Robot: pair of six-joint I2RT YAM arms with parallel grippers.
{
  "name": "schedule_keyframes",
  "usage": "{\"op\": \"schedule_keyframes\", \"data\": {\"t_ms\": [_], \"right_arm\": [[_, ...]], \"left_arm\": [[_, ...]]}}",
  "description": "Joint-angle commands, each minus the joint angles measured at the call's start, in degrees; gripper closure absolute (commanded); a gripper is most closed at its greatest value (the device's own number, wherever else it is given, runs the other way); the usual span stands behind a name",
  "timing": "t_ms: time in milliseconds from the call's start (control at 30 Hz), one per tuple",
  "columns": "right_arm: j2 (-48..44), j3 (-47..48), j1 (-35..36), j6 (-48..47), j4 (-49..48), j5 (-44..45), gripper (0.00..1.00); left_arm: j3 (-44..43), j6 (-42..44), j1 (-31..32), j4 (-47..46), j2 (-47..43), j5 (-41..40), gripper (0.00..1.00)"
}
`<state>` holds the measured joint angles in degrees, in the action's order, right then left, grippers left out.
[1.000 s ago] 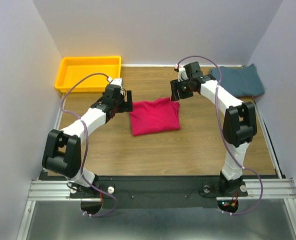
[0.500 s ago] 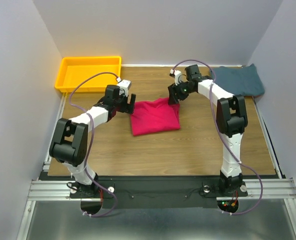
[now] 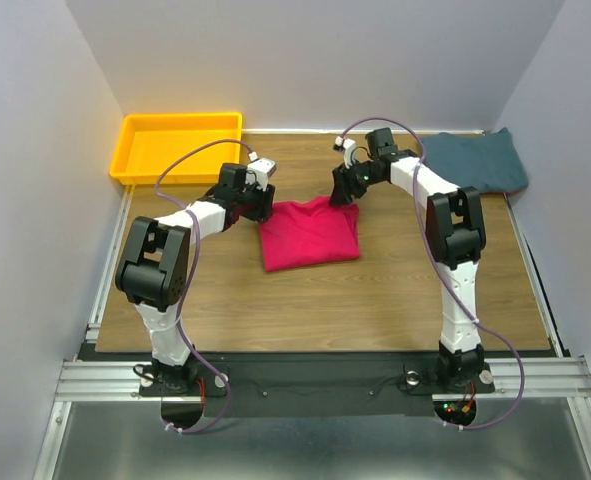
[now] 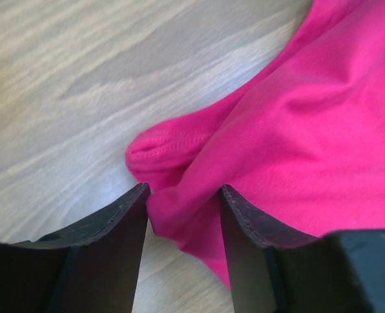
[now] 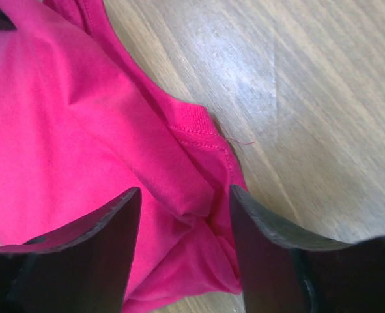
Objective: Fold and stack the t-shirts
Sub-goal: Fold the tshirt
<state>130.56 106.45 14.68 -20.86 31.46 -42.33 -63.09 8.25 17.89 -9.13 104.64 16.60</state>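
Half open, left end effector [image 4: 184, 193] straddles crosswise crimson shirt [image 3: 310, 233]; right end effector [image 5: 185, 193] straddles it, apart.

White arms [image 3: 203, 212], black fingers [image 4: 107, 261], purple cables [image 3: 521, 375]

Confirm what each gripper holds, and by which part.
Neither holds anything yet. The crimson-pink cloth t-shirt has its far-left corner between the left gripper jaws and far-right corner between the right gripper jaws; not yet clamped.
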Motion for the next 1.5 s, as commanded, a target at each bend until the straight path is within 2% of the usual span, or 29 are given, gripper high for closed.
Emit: {"op": "schedule_keyframes", "data": {"t_ms": [0, 33, 67, 100, 133, 167, 200, 267, 333, 400, 633, 833, 1167, 1467], "right_arm": [[0.48, 2.36, 0.35, -0.67, -1.58, -3.02, 0.44], [0.31, 2.35, 0.35, -0.58, -1.58, -3.37, 0.47], [0.39, 2.27, 0.27, -0.67, -1.49, -3.81, 0.55], [0.39, 2.35, 0.35, -0.67, -1.49, -4.08, 0.59], [0.39, 2.44, 0.35, -0.5, -1.41, -4.17, 0.63], [0.31, 2.53, 0.27, -0.32, -1.4, -4.34, 0.73], [0.13, 2.62, 0.26, -0.23, -1.32, -4.34, 0.78], [-0.31, 2.36, 0.26, -0.23, -1.23, -3.82, 0.89], [-1.89, 2.0, 0.35, -0.32, -1.14, -3.03, 0.94], [-3.46, 0.87, 0.26, -0.32, -1.14, -1.71, 1.0], [-13.82, -5.37, 0.26, 0.38, -1.32, 1.8, 0.99], [-17.88, -8.89, 0.35, 1.35, -1.4, 6.28, 0.99], [-12.71, -9.42, 0.09, 0.56, -2.1, 10.16, 0.99], [-11.29, -11.97, -1.58, 3.63, -7.99, 12.53, 0.99]], "left_arm": [[-3.27, 1.94, -0.22, 0.25, 0.12, 3.09, 0.5], [-3.35, 2.12, -0.22, 0.42, 0.21, 3.0, 0.51], [-3.36, 2.29, -0.22, 0.69, 0.21, 2.91, 0.53], [-3.44, 2.3, -0.22, 0.77, 0.3, 2.91, 0.55], [-3.53, 2.47, -0.22, 0.95, 0.39, 3.0, 0.62], [-3.79, 2.65, -0.22, 1.13, 0.48, 3.17, 0.67], [-3.88, 2.56, -0.22, 1.39, 0.39, 3.61, 0.77], [-4.23, 2.82, -0.22, 2.18, 0.13, 4.4, 0.85], [-4.23, 3.09, -0.22, 2.27, -0.83, 5.45, 0.94], [-4.15, 3.35, -0.22, 2.36, -1.72, 6.07, 0.96], [-3.97, 3.0, -0.22, 2.53, -6.72, 8.53, 0.96], [-4.85, 2.03, -0.14, 2.01, -8.14, 10.03, 0.96], [-7.92, 0.1, -0.05, 1.74, -0.23, 8.54, 0.96], [-11.09, -1.48, -0.05, 0.86, 5.13, 7.48, 0.93]]}}
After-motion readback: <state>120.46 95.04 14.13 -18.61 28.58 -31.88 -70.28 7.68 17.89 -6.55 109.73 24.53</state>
